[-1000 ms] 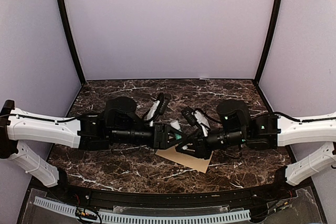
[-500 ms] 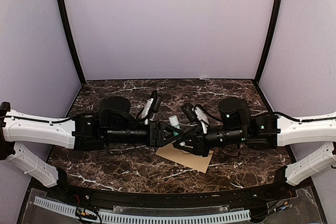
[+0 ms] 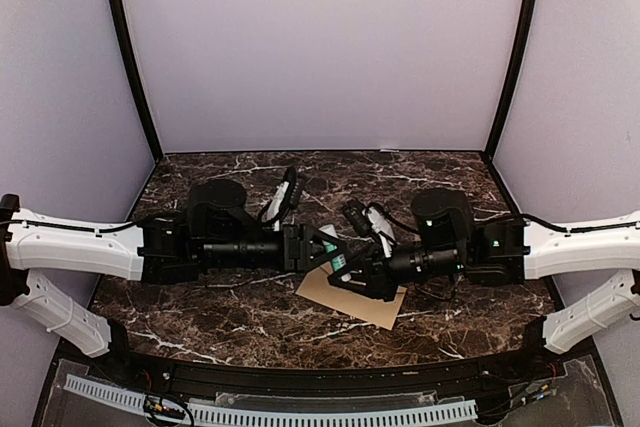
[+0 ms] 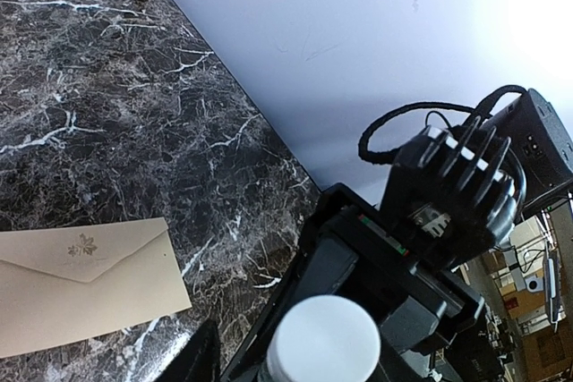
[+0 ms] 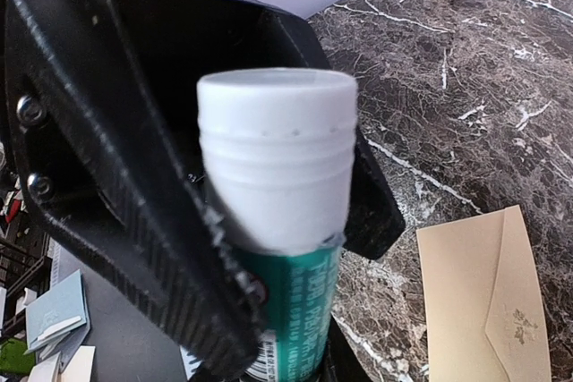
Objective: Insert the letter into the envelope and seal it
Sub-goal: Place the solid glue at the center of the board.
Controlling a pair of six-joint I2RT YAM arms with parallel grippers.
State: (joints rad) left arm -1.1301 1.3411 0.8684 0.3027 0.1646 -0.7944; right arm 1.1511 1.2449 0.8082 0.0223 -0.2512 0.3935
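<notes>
Sees flat tan kraft-paper envelope lying on dark white-veined marble bench, face with pointed flap turned up. Reads flap as folded down flat, small printed leaf mark just inside its tip; cannot tell whether stuck down.

Puts both black grippers over envelope's far edge, tips meeting there, arms reaching in from either side of envelope.

Finds right gripper clamped on green-bodied glue stick with white ribbed cap, pinching green barrel, cap end poking out past fingers. Places glue stick up off bench, above envelope, not touching it.

Marks left gripper above envelope's far corner on left-arm side, nose to nose with right gripper, cap end right at its tips. Shows white cap at bottom of left wrist view beside one dark finger part. Tells that left gripper does not grip cap but stands slack around it.

Notes rest of envelope near grippers hidden under them in top view, near edge and one near corner showing clear. Notes plain lilac walls beyond bench, behind envelope.
</notes>
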